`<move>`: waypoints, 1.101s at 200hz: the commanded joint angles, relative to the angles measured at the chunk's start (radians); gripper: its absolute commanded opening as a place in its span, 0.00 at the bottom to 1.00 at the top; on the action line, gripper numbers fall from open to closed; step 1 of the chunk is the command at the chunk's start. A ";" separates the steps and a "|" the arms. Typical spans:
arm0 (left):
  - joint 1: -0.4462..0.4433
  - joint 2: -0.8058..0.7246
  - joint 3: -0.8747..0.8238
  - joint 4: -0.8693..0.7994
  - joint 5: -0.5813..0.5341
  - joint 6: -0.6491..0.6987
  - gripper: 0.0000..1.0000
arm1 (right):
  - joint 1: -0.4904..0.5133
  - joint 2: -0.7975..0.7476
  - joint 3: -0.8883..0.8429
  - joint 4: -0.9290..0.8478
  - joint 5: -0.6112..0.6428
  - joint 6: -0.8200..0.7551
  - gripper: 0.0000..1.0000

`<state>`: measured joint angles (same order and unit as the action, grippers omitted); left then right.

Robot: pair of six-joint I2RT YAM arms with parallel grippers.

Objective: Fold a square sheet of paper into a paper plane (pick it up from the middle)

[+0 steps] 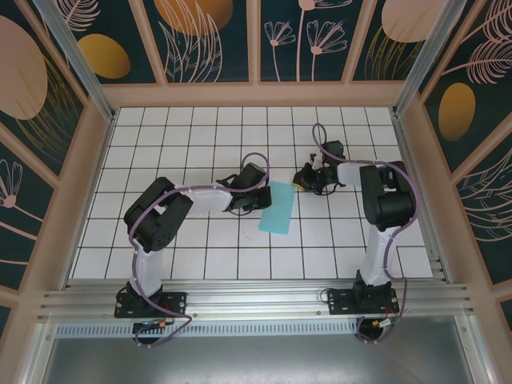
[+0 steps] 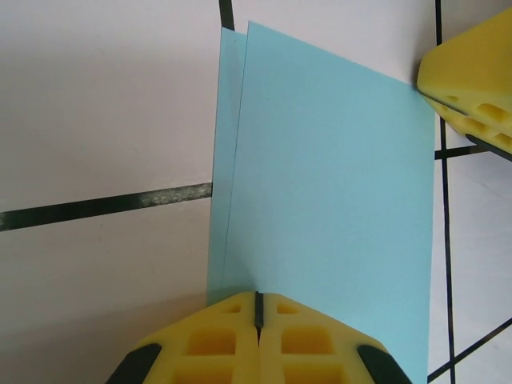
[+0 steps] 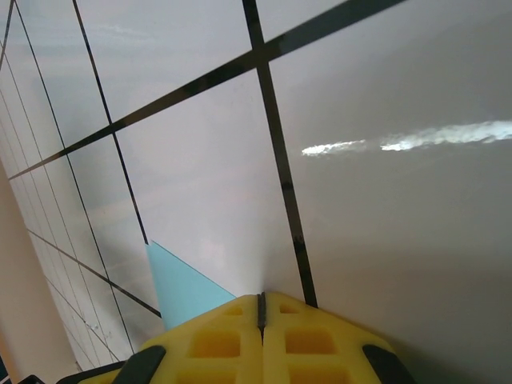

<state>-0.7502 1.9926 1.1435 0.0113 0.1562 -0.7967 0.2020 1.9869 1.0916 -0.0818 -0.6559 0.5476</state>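
Fixed overhead camera, above and behind the 2 arms, looks down on the whole tiled table [image 1: 320,250]. Both wrist cameras sit close, low over the tiles, looking past their own yellow fingers [image 2: 212,344]. All 3 views share the turquoise sheet [image 1: 278,206].

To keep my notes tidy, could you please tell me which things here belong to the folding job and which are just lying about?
Job:
light-turquoise folded paper sheet
left tool, shut, at its edge
right tool, shut, at its corner

Not the job:
white gridded table
floral wall panels
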 commanded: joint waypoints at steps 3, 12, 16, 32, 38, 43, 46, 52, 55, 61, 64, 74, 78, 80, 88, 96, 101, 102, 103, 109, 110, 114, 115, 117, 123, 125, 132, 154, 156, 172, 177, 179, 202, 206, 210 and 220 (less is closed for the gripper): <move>0.000 -0.006 -0.013 -0.098 -0.007 0.005 0.00 | 0.001 0.028 0.023 -0.065 0.055 -0.046 0.01; 0.000 -0.013 -0.014 -0.095 -0.007 0.004 0.00 | -0.001 0.008 0.038 -0.081 0.059 -0.057 0.02; 0.001 -0.019 -0.014 -0.093 -0.007 0.003 0.00 | 0.000 -0.004 0.045 -0.091 0.062 -0.063 0.02; 0.000 -0.048 -0.020 -0.082 -0.003 -0.001 0.03 | -0.001 -0.054 0.071 -0.137 0.078 -0.088 0.05; 0.000 -0.064 -0.022 -0.078 -0.003 -0.003 0.05 | -0.002 -0.077 0.073 -0.150 0.085 -0.096 0.08; 0.001 -0.078 -0.026 -0.072 -0.003 -0.004 0.07 | -0.002 -0.099 0.070 -0.158 0.092 -0.101 0.11; 0.001 -0.088 -0.029 -0.068 -0.004 -0.005 0.08 | -0.002 -0.112 0.066 -0.161 0.095 -0.102 0.12; 0.000 -0.107 -0.037 -0.062 -0.007 -0.007 0.10 | -0.002 -0.137 0.052 -0.164 0.104 -0.101 0.14; 0.001 -0.117 -0.041 -0.058 -0.011 -0.007 0.11 | -0.002 -0.150 0.045 -0.166 0.108 -0.098 0.14; 0.000 -0.137 -0.048 -0.052 -0.016 -0.007 0.14 | -0.002 -0.172 0.028 -0.170 0.118 -0.090 0.14; 0.001 -0.146 -0.054 -0.050 -0.016 -0.008 0.18 | -0.002 -0.183 0.018 -0.171 0.120 -0.086 0.14; 0.000 -0.177 -0.073 -0.035 -0.019 -0.006 0.25 | 0.001 -0.218 -0.029 -0.155 0.111 -0.066 0.14; 0.000 -0.188 -0.083 -0.030 -0.022 -0.008 0.27 | 0.002 -0.231 -0.052 -0.144 0.106 -0.055 0.15; 0.001 -0.195 -0.087 -0.027 -0.023 -0.011 0.28 | 0.003 -0.238 -0.064 -0.138 0.104 -0.051 0.15; 0.000 -0.216 -0.108 -0.013 -0.023 -0.016 0.32 | 0.008 -0.268 -0.110 -0.114 0.100 -0.030 0.16; 0.002 -0.233 -0.128 0.004 -0.019 -0.022 0.35 | 0.016 -0.297 -0.153 -0.093 0.101 -0.011 0.18; 0.003 -0.241 -0.138 0.012 -0.015 -0.025 0.37 | 0.018 -0.314 -0.178 -0.082 0.102 0.000 0.19; 0.003 -0.243 -0.140 0.013 -0.014 -0.025 0.37 | 0.019 -0.317 -0.182 -0.081 0.101 0.003 0.19; 0.003 -0.244 -0.142 0.014 -0.014 -0.026 0.38 | 0.020 -0.321 -0.186 -0.079 0.103 0.005 0.19; 0.003 -0.251 -0.152 0.022 -0.007 -0.029 0.40 | 0.025 -0.339 -0.213 -0.067 0.102 0.019 0.19; 0.004 -0.252 -0.153 0.024 -0.006 -0.030 0.41 | 0.027 -0.343 -0.218 -0.065 0.103 0.022 0.19; 0.004 -0.253 -0.159 0.032 0.002 -0.033 0.42 | 0.031 -0.355 -0.237 -0.053 0.102 0.031 0.20; 0.004 -0.253 -0.159 0.034 0.004 -0.034 0.43 | 0.032 -0.357 -0.241 -0.051 0.102 0.032 0.20; 0.005 -0.254 -0.162 0.038 0.007 -0.035 0.43 | 0.035 -0.363 -0.251 -0.044 0.101 0.036 0.21; 0.008 -0.252 -0.165 0.048 0.019 -0.038 0.45 | 0.042 -0.377 -0.273 -0.032 0.099 0.049 0.22; 0.009 -0.252 -0.165 0.052 0.026 -0.041 0.45 | 0.045 -0.381 -0.278 -0.030 0.098 0.051 0.22; 0.012 -0.249 -0.165 0.070 0.050 -0.046 0.45 | 0.055 -0.390 -0.292 -0.026 0.095 0.058 0.22; 0.027 -0.238 -0.214 0.139 0.103 -0.078 0.46 | 0.091 -0.406 -0.327 -0.010 0.092 0.080 0.22; 0.029 -0.236 -0.216 0.146 0.109 -0.082 0.46 | 0.094 -0.407 -0.331 -0.006 0.092 0.081 0.22; 0.046 -0.228 -0.238 0.192 0.150 -0.102 0.46 | 0.116 -0.415 -0.350 0.003 0.107 0.091 0.22; 0.051 -0.225 -0.240 0.199 0.157 -0.107 0.47 | 0.118 -0.417 -0.357 0.008 0.107 0.094 0.22; 0.052 -0.223 -0.240 0.201 0.161 -0.109 0.46 | 0.119 -0.416 -0.359 0.011 0.107 0.095 0.22; 0.060 -0.216 -0.240 0.203 0.172 -0.111 0.47 | 0.125 -0.412 -0.374 0.033 0.081 0.104 0.23; 0.060 -0.214 -0.239 0.206 0.176 -0.111 0.47 | 0.128 -0.410 -0.374 0.034 0.079 0.104 0.23; 0.061 -0.211 -0.238 0.207 0.180 -0.111 0.47 | 0.129 -0.411 -0.374 0.035 0.079 0.103 0.23; 0.064 -0.201 -0.232 0.203 0.186 -0.110 0.48 | 0.131 -0.406 -0.373 0.037 0.081 0.104 0.23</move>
<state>-0.6937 1.7687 0.9104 0.1680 0.2977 -0.8890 0.3218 1.5967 0.7303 -0.0845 -0.5682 0.6331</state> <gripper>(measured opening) 0.474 0.225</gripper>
